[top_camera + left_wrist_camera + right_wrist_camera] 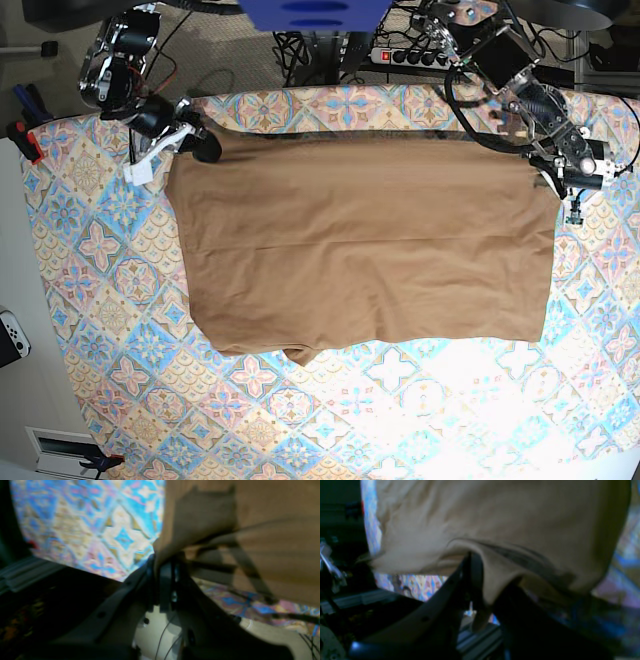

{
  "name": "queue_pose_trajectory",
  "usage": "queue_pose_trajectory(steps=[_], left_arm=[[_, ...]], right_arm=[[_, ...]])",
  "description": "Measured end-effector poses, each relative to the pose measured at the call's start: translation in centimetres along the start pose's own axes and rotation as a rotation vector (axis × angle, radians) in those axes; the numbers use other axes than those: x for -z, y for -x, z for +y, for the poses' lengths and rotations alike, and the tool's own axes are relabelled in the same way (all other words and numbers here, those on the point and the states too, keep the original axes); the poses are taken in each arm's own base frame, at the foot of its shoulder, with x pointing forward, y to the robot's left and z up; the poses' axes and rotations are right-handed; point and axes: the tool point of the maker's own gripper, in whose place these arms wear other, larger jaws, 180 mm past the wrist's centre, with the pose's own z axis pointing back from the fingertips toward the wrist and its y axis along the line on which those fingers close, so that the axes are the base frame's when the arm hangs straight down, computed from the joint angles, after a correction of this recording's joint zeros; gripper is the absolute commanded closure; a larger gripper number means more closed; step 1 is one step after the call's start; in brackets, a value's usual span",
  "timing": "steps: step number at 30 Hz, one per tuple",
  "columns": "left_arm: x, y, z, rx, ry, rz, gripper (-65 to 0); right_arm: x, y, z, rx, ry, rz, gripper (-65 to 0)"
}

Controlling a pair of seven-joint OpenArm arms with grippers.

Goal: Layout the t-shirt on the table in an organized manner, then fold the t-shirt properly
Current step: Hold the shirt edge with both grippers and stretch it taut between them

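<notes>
Both grippers, left (166, 566) and right (476, 563), pinch the t-shirt (365, 245), jaws closed tight.

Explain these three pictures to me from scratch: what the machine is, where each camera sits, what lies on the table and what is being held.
This is a robot with two arms. The base picture looks down from above; the other two come from cameras mounted on each wrist, looking along the hand. A brown t-shirt lies spread on the table, which has a blue, pink and cream tile-patterned cloth. In the overhead view the right hand is at the shirt's upper left corner and the left hand at its upper right corner. Each wrist view shows its hand shut on a pinch of the cloth: the left hand and the right hand. Both close-ups are blurred, so finer detail is unclear.
</notes>
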Motion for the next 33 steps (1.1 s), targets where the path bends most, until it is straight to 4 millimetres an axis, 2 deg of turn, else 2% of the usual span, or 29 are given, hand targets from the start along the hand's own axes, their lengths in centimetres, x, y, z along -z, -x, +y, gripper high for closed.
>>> queue_pose_trajectory(steps=[3, 5, 9, 10, 13, 15, 17, 19, 21, 24, 27, 31, 33], left_arm=[[0.5, -0.2, 0.5, -0.002, -0.017, 0.037, 0.0], [1.1, -0.3, 0.1, 0.000, 0.001, 0.058, 0.0], [1.6, -0.8, 0.2, 0.004, -0.011, 0.098, 0.0], [1.6, -1.1, 0.5, 0.001, -0.019, 0.101, 0.0], [1.8, -1.9, 0.1, 0.003, -0.001, 0.094, 0.0], [2.3, -1.9, -0.4, 0.010, 0.018, 0.108, 0.0], [2.7, -2.0, -0.4, 0.015, 0.028, 0.128, 0.0], [3.0, -2.6, -0.1, 0.018, 0.032, 0.145, 0.0], [3.1, -3.8, 0.0, 0.015, 0.038, 0.128, 0.0], [3.4, -3.8, -0.2, 0.031, 0.035, 0.170, 0.0], [3.3, -3.8, 0.1, 0.032, 0.020, 0.186, 0.0], [2.8, -5.2, 0.5, 0.016, 0.017, 0.157, 0.0], [2.4, -5.8, 0.9, 0.011, 0.006, 0.151, 0.0]], right_arm=[[0.1, -0.3, 0.3, -0.003, -0.010, 0.000, 0.0], [0.6, -1.3, 0.8, -0.024, -0.018, 0.011, 0.0], [1.6, -7.3, 4.0, -0.122, -0.096, -0.084, 0.0], [1.7, -7.3, 4.0, -0.125, -0.093, -0.075, 0.0], [2.1, -3.3, 0.5, -0.084, 0.026, 0.064, 0.0], [2.0, -2.5, -0.2, -0.070, 0.045, 0.089, 0.0], [2.2, -4.1, 0.5, -0.081, 0.022, 0.040, 0.0], [2.5, -4.8, 0.9, -0.080, 0.003, 0.020, 0.0], [2.7, -3.9, 0.3, -0.059, 0.012, 0.045, 0.0], [2.7, -2.5, -0.6, -0.035, 0.032, 0.087, 0.0], [2.8, -3.1, -0.3, -0.043, 0.023, 0.070, 0.0], [2.8, -3.5, -0.2, -0.047, 0.020, 0.066, 0.0], [3.4, -4.7, 0.3, -0.056, 0.008, 0.060, 0.0]])
